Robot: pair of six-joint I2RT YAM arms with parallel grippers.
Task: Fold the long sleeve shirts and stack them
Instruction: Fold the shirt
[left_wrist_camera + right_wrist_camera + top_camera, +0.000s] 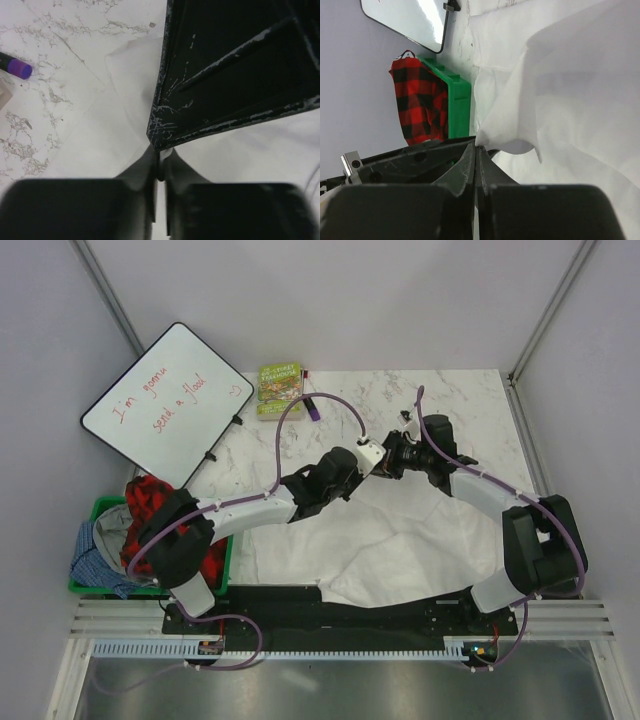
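The white shirt [400, 540] is lying spread and rumpled over the near half of the marble tabletop [470, 400], with its near edge reaching the black strip where the arm bases are bolted. Its far edge is being lifted at the middle, where both arms are meeting. The left tool [159, 165] is pinching a narrow ridge of the white cloth, its two fingers pressed together with the fabric drawn to a point between them. The right tool [477, 147] is likewise clamping a corner of the same shirt, its fingers closed on the cloth, and a loose fold is hanging from the grip. The two tools are sitting just beside each other, so close that the scuffed black body of the right one is filling the upper right of the left wrist view. A purple marker [15, 66] is lying on the bare marble behind the cloth. Farther back a green book [280, 388] is resting near the far edge, and a whiteboard [165, 405] with red handwriting is leaning at the left. A green bin [459, 95] is standing at the near left, and a red plaid garment [417, 100] is hanging over its side.
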